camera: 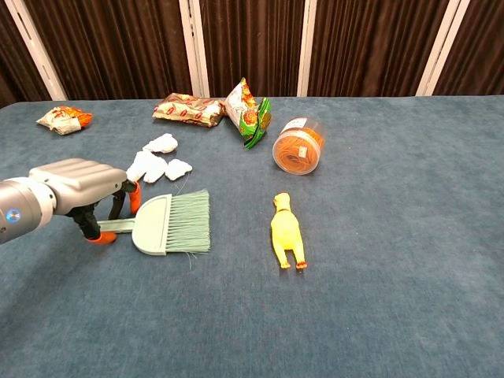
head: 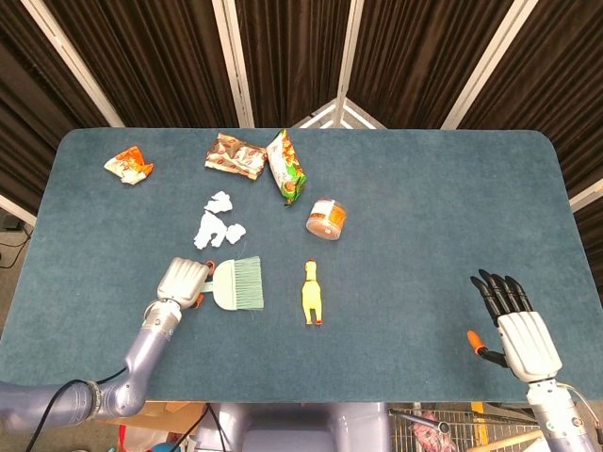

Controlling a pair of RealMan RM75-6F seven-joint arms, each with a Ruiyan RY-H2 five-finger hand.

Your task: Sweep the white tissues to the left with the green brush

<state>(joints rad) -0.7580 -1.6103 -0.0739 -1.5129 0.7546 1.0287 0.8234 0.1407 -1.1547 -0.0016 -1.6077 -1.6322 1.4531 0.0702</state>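
Note:
The green brush (head: pixel 239 284) (camera: pixel 173 223) lies flat on the blue table (head: pixel 415 207), bristles to the right and handle to the left. My left hand (head: pixel 183 280) (camera: pixel 79 179) arches over the handle, with the thumb on the near side and the fingers on the far side, not closed on it. Several white tissues (head: pixel 217 221) (camera: pixel 157 164) lie just beyond the brush and hand. My right hand (head: pixel 523 334) is held above the table's near right corner, fingers spread and holding nothing; the chest view does not show it.
A yellow rubber chicken (head: pixel 312 293) (camera: pixel 287 231) lies right of the brush. An orange-filled jar (head: pixel 326 219) (camera: pixel 298 146) lies on its side behind it. Snack packets (head: pixel 234 153) (head: pixel 287 167) sit at the back, another (head: pixel 128 166) at the far left.

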